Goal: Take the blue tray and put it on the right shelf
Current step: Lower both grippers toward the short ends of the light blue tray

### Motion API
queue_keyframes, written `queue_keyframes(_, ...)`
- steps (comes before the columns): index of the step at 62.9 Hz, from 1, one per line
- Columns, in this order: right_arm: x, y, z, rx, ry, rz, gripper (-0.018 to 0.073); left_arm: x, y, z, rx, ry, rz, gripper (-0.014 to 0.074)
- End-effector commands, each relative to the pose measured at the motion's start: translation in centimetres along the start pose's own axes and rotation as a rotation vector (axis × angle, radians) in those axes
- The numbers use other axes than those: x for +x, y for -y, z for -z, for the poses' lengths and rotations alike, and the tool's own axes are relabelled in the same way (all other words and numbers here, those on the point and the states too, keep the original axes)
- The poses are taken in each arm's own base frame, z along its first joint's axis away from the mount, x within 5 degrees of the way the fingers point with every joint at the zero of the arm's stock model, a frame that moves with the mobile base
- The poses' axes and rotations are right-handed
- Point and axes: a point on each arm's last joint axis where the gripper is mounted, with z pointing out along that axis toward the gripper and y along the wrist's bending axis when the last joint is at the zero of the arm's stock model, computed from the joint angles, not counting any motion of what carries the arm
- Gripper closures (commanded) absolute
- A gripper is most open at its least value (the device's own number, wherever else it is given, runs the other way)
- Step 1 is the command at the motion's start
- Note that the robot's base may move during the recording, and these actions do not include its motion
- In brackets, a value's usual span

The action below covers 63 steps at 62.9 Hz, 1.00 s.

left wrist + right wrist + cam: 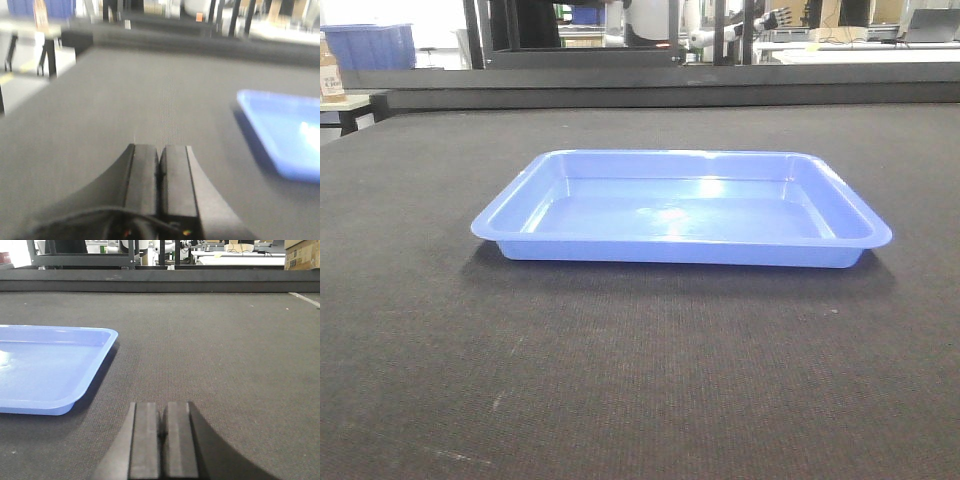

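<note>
The blue tray (pixel 680 208) lies flat and empty on the dark grey table mat. It also shows at the right edge of the left wrist view (pixel 285 132) and at the left of the right wrist view (pixel 47 367). My left gripper (pixel 160 150) is shut and empty, low over the mat to the tray's left. My right gripper (pixel 161 407) is shut and empty, low over the mat to the tray's right. Neither gripper touches the tray. The right shelf is out of view.
A raised dark ledge (pixel 650 85) runs along the table's far edge. A dark-blue storage bin (pixel 370 45) and a black metal frame (pixel 580 35) stand beyond it. A small side table (pixel 30 50) stands off the table's left edge.
</note>
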Motion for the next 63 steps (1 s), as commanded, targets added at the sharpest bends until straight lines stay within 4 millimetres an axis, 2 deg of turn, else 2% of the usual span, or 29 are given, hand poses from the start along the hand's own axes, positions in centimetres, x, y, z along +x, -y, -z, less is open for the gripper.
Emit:
queue_keyframes(1,-2.0,-0.1,0.4,-0.007,0.158,-0.001,0.0501,-1.7,-0.1,0.2,-0.007,0.208,0.007,0.0645)
queue_keyframes(6,-3.8,-0.2,0.8,-0.014,0.234,-0.042,0.0501,-4.0,0.1,0.6,0.0,0.252,0.008,0.0645)
queue_keyframes(9,-5.1,-0.3,1.2,-0.018,0.261,-0.044,0.0501,-6.2,0.4,0.9,0.011,0.257,0.008,0.0645)
queue_keyframes(20,-12.0,-1.0,3.5,-0.04,0.274,-0.04,0.0496,-14.1,1.5,1.7,0.062,0.08,0.001,0.0632)
queue_keyframes(23,-13.4,-1.1,3.7,-0.042,0.28,-0.04,0.0463,-15.6,1.7,1.5,0.072,0.046,-0.001,0.0595)
queue_keyframes(26,-14.6,-1.2,3.7,-0.043,0.289,-0.04,0.0384,-17.0,1.9,0.8,0.078,0.01,-0.002,0.0531)
queue_keyframes(28,-15.1,-1.3,3.5,-0.042,0.289,-0.04,0.0316,-17.4,2.0,0.2,0.079,-0.016,-0.002,0.05)
queue_keyframes(36,-15.8,-1.3,1.7,-0.036,0.245,-0.041,0.0032,-18.1,2.1,-3.0,0.076,-0.108,0.002,0.0259)
queue_keyframes(41,-16.2,-1.3,0.6,-0.032,0.206,-0.041,-0.0085,-18.3,2.3,-4.9,0.084,-0.127,0.039,0.0193)
queue_keyframes(46,-17.3,-1.5,-0.1,-0.053,0.195,-0.045,-0.0056,-18.6,3.0,-6.4,0.144,-0.173,-0.004,0.0183)
queue_keyframes(52,-18.8,-2.2,-1.2,-0.123,0.15,-0.052,-0.0041,-19.3,4.9,-8.6,0.296,-0.239,-0.09,0.0183)
queue_keyframes(63,-20.5,-4.9,-5.5,-0.286,-0.122,-0.028,-0.0041,-20.0,9.1,-13.0,0.484,-0.352,-0.132,0.0183)
